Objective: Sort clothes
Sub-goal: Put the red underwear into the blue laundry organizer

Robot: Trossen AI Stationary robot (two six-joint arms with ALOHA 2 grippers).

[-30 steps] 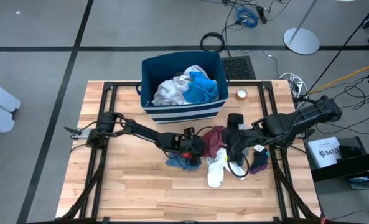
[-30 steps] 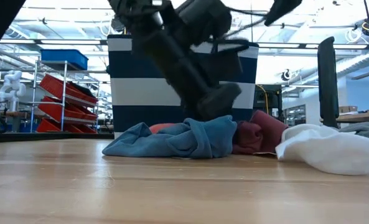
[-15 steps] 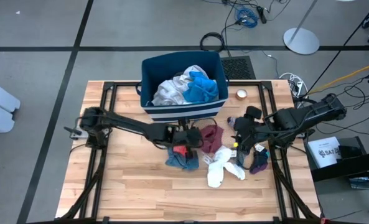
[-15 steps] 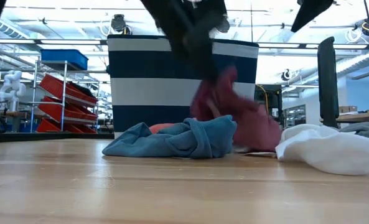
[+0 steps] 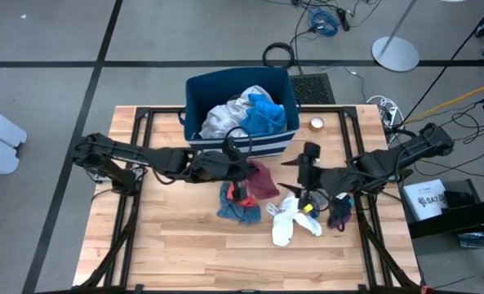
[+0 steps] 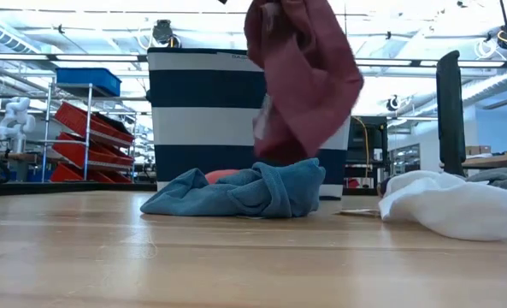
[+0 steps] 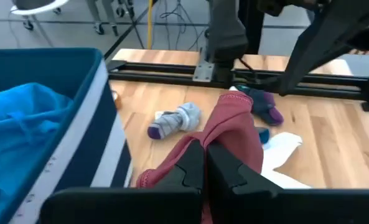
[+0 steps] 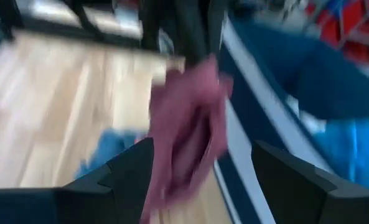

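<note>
One maroon garment (image 5: pixel 260 180) hangs clear of the worktop (image 5: pixel 168 237) from the left gripper (image 7: pixel 204 163), fingers clamped on its top edge just short of the navy striped bin (image 5: pixel 240 145); judgement: the trailing hem could catch the bin's near wall or drape outside it if carried across too low. Right gripper (image 5: pixel 307 194) hovers with fingers spread over the white socks (image 5: pixel 293 219), near enough that the arms could clash, while the teal piece (image 5: pixel 240 209) lies below and a grey-purple sock (image 7: pixel 175 119) beside the bin.
</note>
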